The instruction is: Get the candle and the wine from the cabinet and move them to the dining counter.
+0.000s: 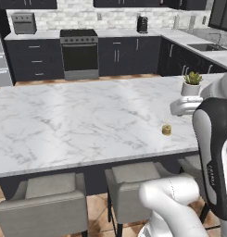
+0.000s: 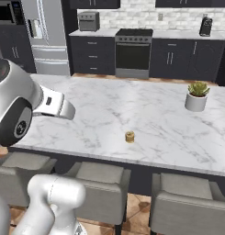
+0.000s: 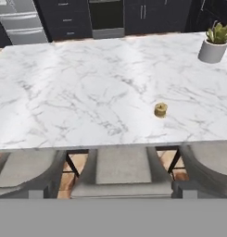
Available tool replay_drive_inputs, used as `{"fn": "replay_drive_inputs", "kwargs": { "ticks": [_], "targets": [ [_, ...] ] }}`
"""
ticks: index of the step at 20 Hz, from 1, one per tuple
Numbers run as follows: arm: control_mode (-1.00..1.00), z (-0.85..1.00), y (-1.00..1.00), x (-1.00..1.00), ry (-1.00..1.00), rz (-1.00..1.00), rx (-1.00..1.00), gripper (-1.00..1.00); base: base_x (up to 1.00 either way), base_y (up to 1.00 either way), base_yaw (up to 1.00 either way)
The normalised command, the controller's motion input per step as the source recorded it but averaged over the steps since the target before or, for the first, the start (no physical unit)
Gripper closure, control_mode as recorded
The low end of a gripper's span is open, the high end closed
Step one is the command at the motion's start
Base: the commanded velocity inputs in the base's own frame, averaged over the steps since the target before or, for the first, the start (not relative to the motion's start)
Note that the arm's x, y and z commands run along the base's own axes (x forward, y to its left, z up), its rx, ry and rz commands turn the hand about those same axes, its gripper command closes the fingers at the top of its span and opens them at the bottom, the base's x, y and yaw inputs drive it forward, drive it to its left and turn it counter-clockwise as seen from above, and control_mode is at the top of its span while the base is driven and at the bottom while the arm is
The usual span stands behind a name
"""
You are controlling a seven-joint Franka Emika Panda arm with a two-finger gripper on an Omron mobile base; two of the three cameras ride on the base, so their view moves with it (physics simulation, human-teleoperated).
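A large rectangular island top of white marble with fine grey veins, the dining counter, spreads across the middle of the kitchen on a dark base. Its surface is smooth, flat and glossy. Along its near edge stand boxy stools upholstered in grey fabric, tucked partly under the overhang.

Toward the right part of the marble, close to the near edge, sits a small, squat, yellowish cylinder, the candle, upright and alone with bare stone all around it. Further right and nearer the far edge stands a small white round pot holding a spiky green succulent, well apart from the candle.

Behind the island, along a pale brick wall, runs a row of low black base cabinets with silver handles. A boxy grey toaster oven sits on the worktop at the left, a steel range with a dark oven door is set in the middle, and a dark coffee machine stands further right.

The gripper's fingers cannot be made out in the pictures; they stand wide apart, holding nothing. The hand camera looks down over the stools at the candle from the near side.
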Motion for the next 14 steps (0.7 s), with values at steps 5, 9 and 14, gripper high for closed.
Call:
{"fn": "replay_drive_inputs", "kwargs": {
  "ticks": [5, 9, 14],
  "targets": [
    [1.00, 0.00, 0.01, -0.11, -0.03, 0.00, 0.00, -1.00, -0.08, 0.01, 0.00],
    [1.00, 0.00, 0.00, 0.00, 0.00, 0.00, 0.00, -1.00, -0.66, 0.53, 0.00],
    [1.00, 0.00, 0.00, 0.00, 0.00, 0.00, 0.00, -1.00, -0.83, 1.00, -0.03]
  ]
}}
